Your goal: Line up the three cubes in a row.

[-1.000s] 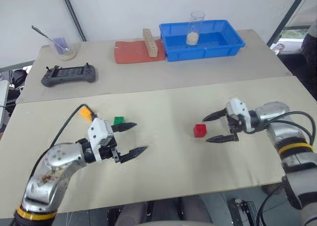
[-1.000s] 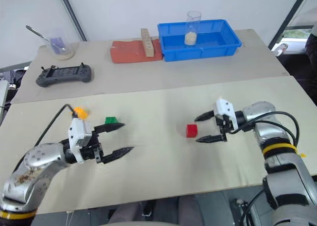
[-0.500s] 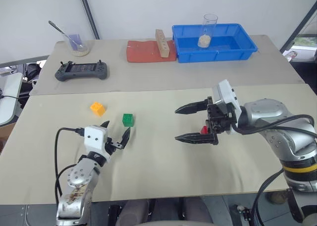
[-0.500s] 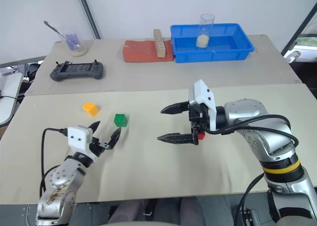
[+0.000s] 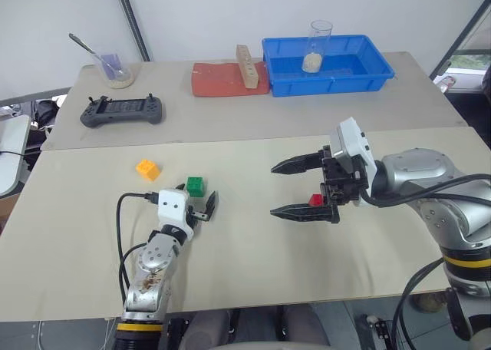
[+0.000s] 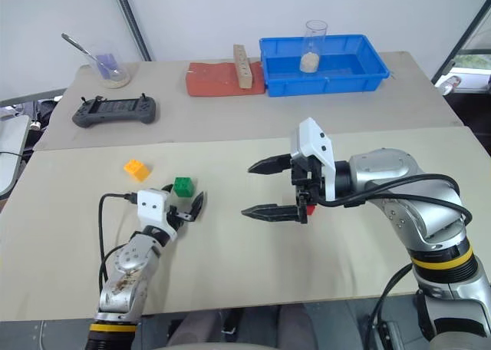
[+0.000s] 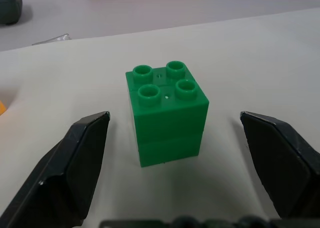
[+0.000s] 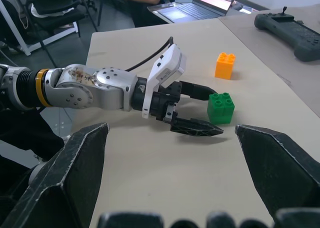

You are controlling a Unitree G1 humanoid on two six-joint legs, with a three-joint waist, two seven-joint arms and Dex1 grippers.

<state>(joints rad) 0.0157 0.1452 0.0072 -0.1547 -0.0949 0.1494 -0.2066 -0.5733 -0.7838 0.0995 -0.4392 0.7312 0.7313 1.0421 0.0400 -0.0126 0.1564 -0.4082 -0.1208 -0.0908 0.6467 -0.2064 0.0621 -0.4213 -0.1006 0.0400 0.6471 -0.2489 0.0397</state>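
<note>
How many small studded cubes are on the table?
3: orange cube at the left; green cube between the left gripper's open fingers; red cube partly hidden behind the right gripper.

Cubes: three — one green cube [image 5: 196,186], one orange-yellow cube [image 5: 149,169], one red cube [image 5: 315,200]
Grippers: two — left gripper [image 5: 201,205], right gripper [image 5: 290,189]
Blue tray [image 5: 330,80]: one
Glasses [image 5: 319,44]: two
Handheld controller [image 5: 122,110]: one
Wooden block [image 5: 246,65]: one

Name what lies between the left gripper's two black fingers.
The small green studded plastic cube stands between the left gripper's open fingers, untouched, in the left wrist view.
</note>
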